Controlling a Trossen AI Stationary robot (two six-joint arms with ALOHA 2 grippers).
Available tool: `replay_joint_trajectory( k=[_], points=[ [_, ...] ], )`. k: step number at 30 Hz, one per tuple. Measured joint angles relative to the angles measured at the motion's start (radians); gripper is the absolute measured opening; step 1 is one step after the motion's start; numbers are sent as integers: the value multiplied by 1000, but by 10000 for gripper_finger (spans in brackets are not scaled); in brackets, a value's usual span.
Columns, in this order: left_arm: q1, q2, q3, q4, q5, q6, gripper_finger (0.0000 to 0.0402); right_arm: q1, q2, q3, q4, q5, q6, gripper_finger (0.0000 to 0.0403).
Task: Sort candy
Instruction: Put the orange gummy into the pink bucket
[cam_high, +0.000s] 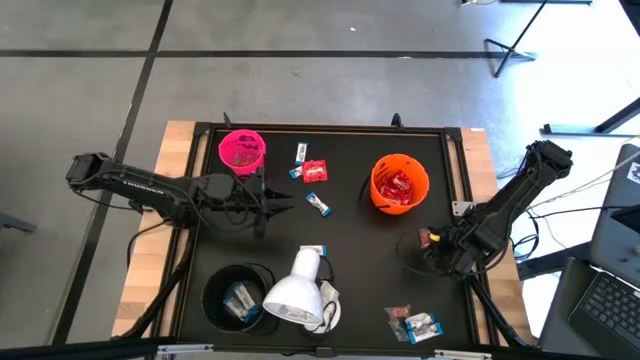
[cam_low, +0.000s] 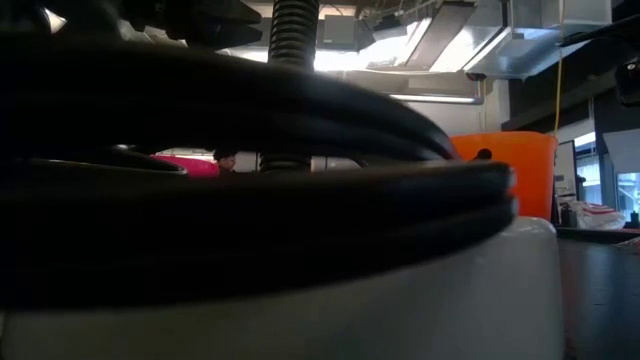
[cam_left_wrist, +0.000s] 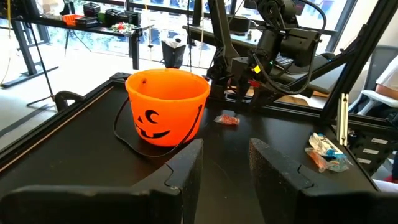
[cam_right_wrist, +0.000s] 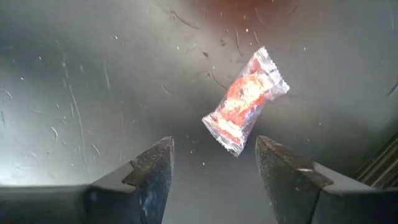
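We look down on a black table (cam_high: 340, 270) with both arms low over it. The right hand (cam_right_wrist: 214, 165) hangs just above the table near its right edge, to the right of and slightly nearer than the orange pumpkin bucket (cam_high: 399, 183). Its two fingers (cam_right_wrist: 152, 168) stand apart with nothing between them. Just ahead of the fingertips lies a single red candy in a clear wrapper (cam_right_wrist: 245, 99), flat on the table and untouched.

The left hand (cam_left_wrist: 224, 165) sits mid-table on the left side, near the pink cup (cam_high: 242, 150), pointing toward the pumpkin bucket. Its fingers are partly open and hold nothing.

The candy is scattered:
- red packets fill the pumpkin bucket;
- a few small pieces show inside the pink cup;
- a white-and-blue bar (cam_high: 302, 152) and a red crinkly packet (cam_high: 315, 172) lie between the pink cup and the bucket;
- another slim bar (cam_high: 318, 204) lies just nearer, mid-table;
- a small cluster of wrapped pieces (cam_high: 415, 323) lies at the near right corner;
- a wrapped piece lies in the black cup (cam_high: 238, 298) at the near left.

A white lamp head (cam_high: 297, 292) lies beside the black cup. In the low view it and a thick black cable (cam_low: 250, 160) block most of the table.
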Motion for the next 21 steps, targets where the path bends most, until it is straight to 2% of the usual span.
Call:
replay_joint_trajectory(
  k=[8, 21],
  points=[
    [0, 0, 0, 0, 0, 0, 122, 0, 0, 0, 1, 58, 0, 225],
    [0, 0, 0, 0, 1, 0, 122, 0, 0, 0, 0, 84, -3, 225]
  ],
)
